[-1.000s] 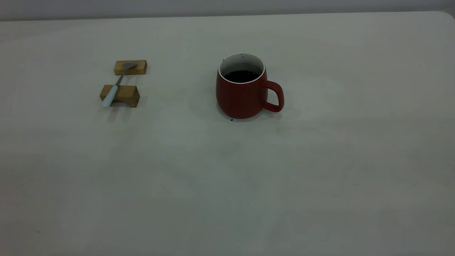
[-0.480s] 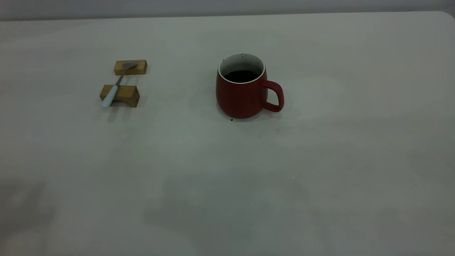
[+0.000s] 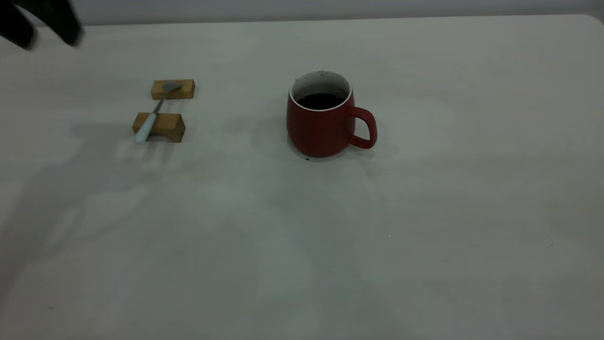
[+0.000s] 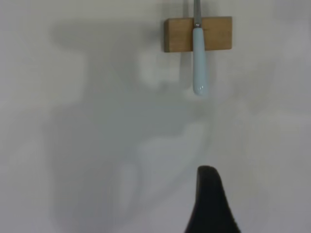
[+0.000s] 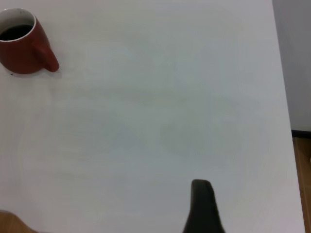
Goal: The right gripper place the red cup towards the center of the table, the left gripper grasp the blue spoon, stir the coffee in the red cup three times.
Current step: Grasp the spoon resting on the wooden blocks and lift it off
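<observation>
Exterior view: the blue spoon (image 3: pixel 153 114) bridges two wooden blocks (image 3: pixel 159 126), bowl away from the camera, handle nearer, at the worktop's (image 3: pixel 424 236) left. Left claw (image 3: pixel 40 21) hovers beyond, its fingers apart.

The exterior camera looks down at a slant across the worktop (image 3: pixel 424 212), taking in the spoon (image 3: pixel 155 112) and cup (image 3: pixel 322 118) together. The left wrist camera looks steeply down, close over the spoon (image 4: pixel 199 63) on its wooden block (image 4: pixel 180 35). The right wrist camera sits higher and farther off, catching the cup (image 5: pixel 22 46) and the worktop's edge.
</observation>
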Action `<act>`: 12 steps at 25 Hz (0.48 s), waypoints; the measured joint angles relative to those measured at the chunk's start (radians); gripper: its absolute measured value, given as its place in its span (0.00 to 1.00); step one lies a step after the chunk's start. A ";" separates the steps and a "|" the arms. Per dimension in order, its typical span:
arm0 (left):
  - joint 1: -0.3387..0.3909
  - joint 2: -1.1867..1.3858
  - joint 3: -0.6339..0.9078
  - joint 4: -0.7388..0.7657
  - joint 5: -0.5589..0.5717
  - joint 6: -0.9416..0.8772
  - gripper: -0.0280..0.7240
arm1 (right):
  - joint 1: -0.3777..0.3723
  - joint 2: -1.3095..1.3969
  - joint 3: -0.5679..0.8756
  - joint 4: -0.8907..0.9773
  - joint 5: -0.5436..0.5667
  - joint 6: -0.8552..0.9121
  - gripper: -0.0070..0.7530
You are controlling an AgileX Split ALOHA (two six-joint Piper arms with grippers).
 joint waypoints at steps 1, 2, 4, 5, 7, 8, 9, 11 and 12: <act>-0.006 0.052 -0.024 0.000 -0.001 0.001 0.80 | 0.000 0.000 0.000 0.000 0.000 0.000 0.79; -0.009 0.103 -0.041 0.000 -0.003 0.001 0.80 | 0.000 0.000 0.000 0.000 0.000 0.000 0.79; -0.011 0.195 -0.074 0.000 -0.008 0.001 0.80 | 0.000 0.000 0.000 0.000 0.000 0.000 0.79; -0.014 0.252 -0.089 0.000 -0.013 0.001 0.80 | 0.000 0.000 0.000 0.000 0.000 0.000 0.79; -0.017 0.324 -0.115 0.003 -0.026 0.003 0.80 | 0.000 0.000 0.000 0.000 0.000 0.000 0.79; -0.021 0.361 -0.130 0.004 -0.030 0.008 0.80 | 0.000 0.000 0.000 0.000 0.000 0.000 0.79; -0.025 0.391 -0.141 0.004 -0.037 0.016 0.80 | 0.000 0.000 0.000 0.000 0.000 0.000 0.79; -0.034 0.428 -0.162 0.006 -0.055 0.025 0.82 | 0.000 0.000 0.000 0.000 0.000 0.000 0.79; -0.039 0.439 -0.168 0.007 -0.064 0.028 0.82 | 0.000 0.000 0.000 0.000 0.000 0.000 0.79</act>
